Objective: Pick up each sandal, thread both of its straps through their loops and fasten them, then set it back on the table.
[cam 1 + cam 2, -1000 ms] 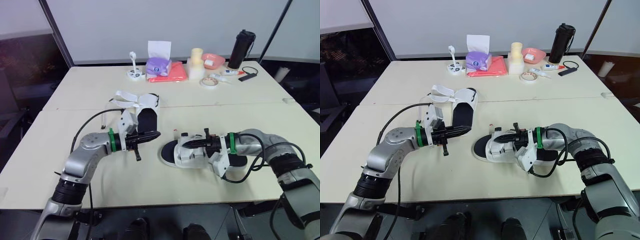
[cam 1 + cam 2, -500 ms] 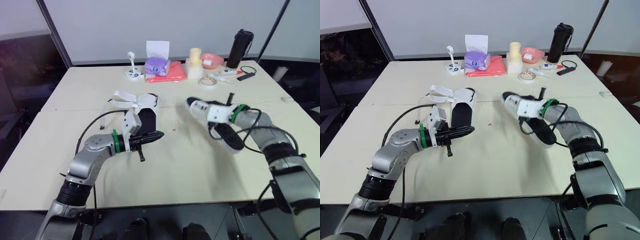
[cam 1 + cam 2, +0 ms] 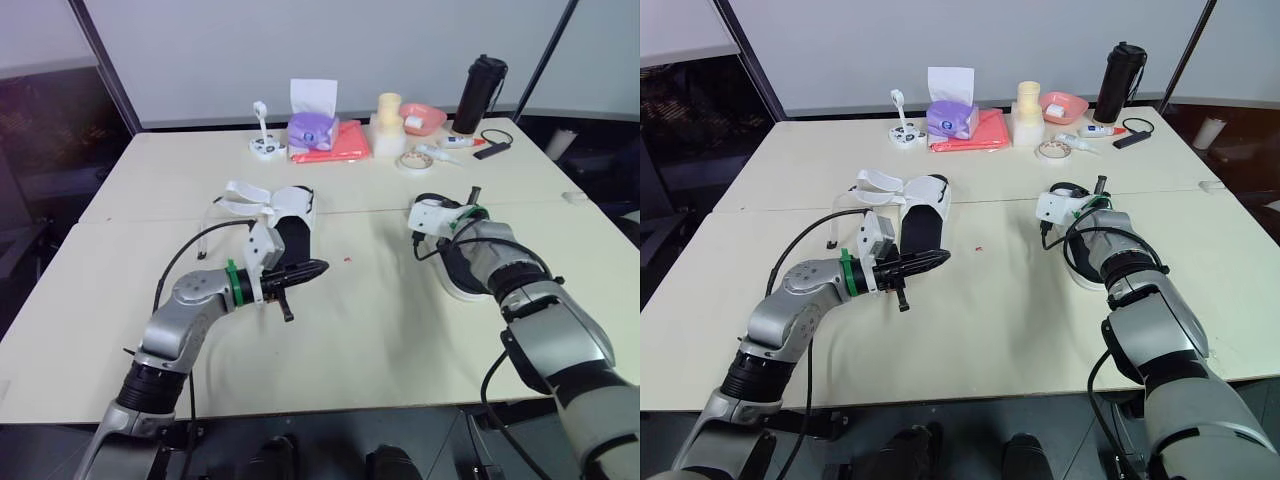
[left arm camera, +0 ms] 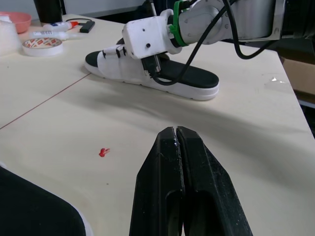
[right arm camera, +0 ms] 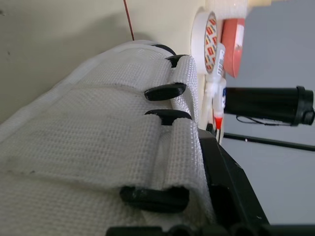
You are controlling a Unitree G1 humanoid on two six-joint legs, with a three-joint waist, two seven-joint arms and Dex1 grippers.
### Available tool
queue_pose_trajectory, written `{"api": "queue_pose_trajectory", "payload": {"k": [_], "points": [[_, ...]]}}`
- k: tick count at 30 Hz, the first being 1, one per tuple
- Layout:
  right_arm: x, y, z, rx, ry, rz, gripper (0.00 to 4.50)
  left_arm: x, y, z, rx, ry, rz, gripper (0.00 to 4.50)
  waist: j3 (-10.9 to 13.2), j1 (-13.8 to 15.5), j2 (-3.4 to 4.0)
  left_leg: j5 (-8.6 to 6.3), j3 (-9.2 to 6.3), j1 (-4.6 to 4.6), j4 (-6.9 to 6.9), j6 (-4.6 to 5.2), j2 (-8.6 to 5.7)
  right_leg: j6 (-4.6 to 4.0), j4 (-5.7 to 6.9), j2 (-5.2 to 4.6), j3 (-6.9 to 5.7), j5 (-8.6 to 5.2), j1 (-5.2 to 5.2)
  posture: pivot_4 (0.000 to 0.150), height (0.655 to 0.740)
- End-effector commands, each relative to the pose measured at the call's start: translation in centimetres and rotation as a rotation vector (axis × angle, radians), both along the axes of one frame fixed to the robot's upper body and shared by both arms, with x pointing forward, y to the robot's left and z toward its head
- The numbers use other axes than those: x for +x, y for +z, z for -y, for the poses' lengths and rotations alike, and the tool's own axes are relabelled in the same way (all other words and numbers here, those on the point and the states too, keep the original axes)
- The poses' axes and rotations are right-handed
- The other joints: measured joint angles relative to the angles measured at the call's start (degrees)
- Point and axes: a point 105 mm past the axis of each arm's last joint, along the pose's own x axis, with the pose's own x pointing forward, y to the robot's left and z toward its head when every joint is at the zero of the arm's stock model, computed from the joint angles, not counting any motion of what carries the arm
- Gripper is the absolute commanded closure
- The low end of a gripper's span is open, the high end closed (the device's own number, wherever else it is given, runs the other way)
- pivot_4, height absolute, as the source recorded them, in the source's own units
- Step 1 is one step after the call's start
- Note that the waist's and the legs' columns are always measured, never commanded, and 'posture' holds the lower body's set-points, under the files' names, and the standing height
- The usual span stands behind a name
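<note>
Work surface: two cream tables butted together, with the seam running across from the robot's left to its right.

Near portion:
- One sandal toward the robot's left, black footbed up, white straps loose and standing open.
- A second sandal toward the right, flat on its sole, white straps lying across the footbed.
- A small red speck on the bare top between the two.

Far edge, left to right:
- white stand
- purple tissue pack touching a red cloth
- cream container
- pink bowl
- tape roll
- two small tubes
- upright black bottle
- flat black device
</note>
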Motion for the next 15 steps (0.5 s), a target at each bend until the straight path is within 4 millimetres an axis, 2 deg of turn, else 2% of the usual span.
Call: {"api": "queue_pose_trajectory", "payload": {"k": [1,8,15], "points": [[-0.13,0.75,1.35,0.026,-0.080,0.001,4.49,-0.37,0.74,0.11,0.001,-0.010,0.040,4.50,0.0,0.0,0.00,0.00,0.00,0.00,0.00,0.00,0.00,0.00,0.01,0.00,0.00,0.00,0.00,0.150,0.7400],[-0.19,0.94,1.04,0.045,-0.106,-0.014,4.49,-0.44,0.62,0.49,-0.004,-0.018,0.037,4.50,0.0,-0.5,0.00,0.00,-0.01,0.00,0.00,0.01,-0.01,0.00,0.03,0.00,0.00,0.00,0.00,0.150,0.7400],[-0.41,1.17,1.26,0.024,-0.082,-0.029,1.24,-0.52,0.65,0.73,-0.012,-0.021,0.035,4.50,0.0,-0.9,0.00,0.00,0.00,0.01,0.00,0.01,0.00,0.00,0.05,0.01,0.00,0.00,-0.01,0.150,0.7400]]}}
